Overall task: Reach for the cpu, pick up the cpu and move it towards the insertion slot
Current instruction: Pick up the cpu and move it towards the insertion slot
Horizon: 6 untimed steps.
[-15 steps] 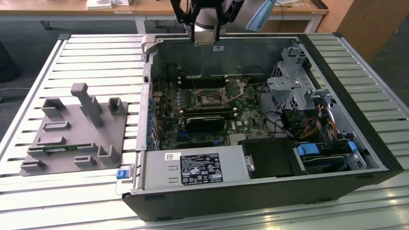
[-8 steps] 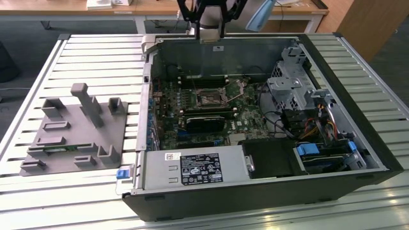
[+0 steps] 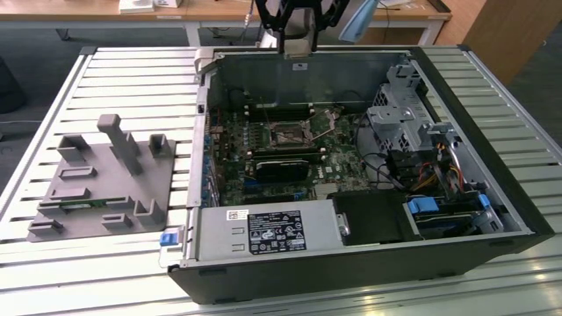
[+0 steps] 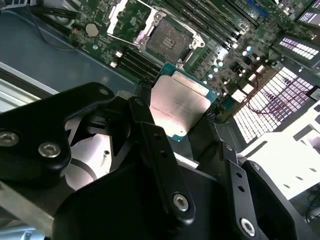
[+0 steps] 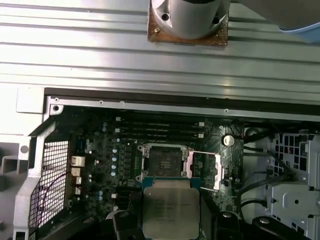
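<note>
The cpu [image 4: 181, 102] is a flat square chip with a shiny silver top and a thin blue-green rim. My gripper [image 4: 176, 106] is shut on it, with black fingers [image 4: 145, 125] pressing on two opposite edges. In the first wrist view the cpu [image 5: 171, 206] hangs just short of the insertion slot [image 5: 164, 161], a silvery frame with a dark centre and its lid swung open. In the exterior view my gripper [image 3: 297, 47] hovers above the far wall of the open computer case, high over the insertion slot [image 3: 288, 137].
The open case [image 3: 457, 85] lies on a slatted metal table [image 3: 131, 85]. A black card [image 3: 281, 168], power supply [image 3: 268, 230] and drive cage [image 3: 399, 118] surround the socket. A grey fixture [image 3: 101, 178] with upright blocks stands at the exterior view's left.
</note>
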{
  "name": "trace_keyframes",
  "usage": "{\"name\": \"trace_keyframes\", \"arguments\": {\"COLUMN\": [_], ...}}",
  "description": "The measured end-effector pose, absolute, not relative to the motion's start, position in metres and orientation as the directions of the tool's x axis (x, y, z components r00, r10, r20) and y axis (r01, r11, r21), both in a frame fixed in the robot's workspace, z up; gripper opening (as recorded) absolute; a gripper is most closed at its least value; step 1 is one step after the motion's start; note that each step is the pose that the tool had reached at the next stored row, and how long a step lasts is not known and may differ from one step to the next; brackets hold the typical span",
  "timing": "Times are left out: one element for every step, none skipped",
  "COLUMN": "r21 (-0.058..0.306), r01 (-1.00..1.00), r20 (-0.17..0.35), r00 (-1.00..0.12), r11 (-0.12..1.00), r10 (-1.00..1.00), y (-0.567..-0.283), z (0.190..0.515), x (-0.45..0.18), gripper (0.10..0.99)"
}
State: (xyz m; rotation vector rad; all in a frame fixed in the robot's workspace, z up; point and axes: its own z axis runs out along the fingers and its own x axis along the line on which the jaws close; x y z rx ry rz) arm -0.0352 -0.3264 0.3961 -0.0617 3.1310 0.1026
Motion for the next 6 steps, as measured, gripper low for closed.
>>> {"name": "trace_keyframes", "arguments": {"r21": [0.065,0.065,0.065,0.065,0.065,0.066], "r01": [-0.040,-0.040,-0.040,-0.040,-0.040,-0.040], "r20": [-0.010,-0.010,-0.010,-0.010,-0.010,-0.010], "r00": [-0.999,-0.999,-0.999,-0.999,-0.999,-0.999], "r11": [0.997,0.997,0.997,0.997,0.997,0.997], "r10": [-0.039,-0.039,-0.039,-0.039,-0.039,-0.039], "y": [-0.3264,-0.3264,-0.3263,-0.3263,-0.3263,-0.3263], "z": [0.3961,0.3960,0.3960,0.3960,0.3960,0.3960], "x": [-0.0352,-0.0352,-0.0351,-0.0351,-0.0351,-0.0351], "gripper": [0.545,0.545,0.545,0.545,0.545,0.545]}}
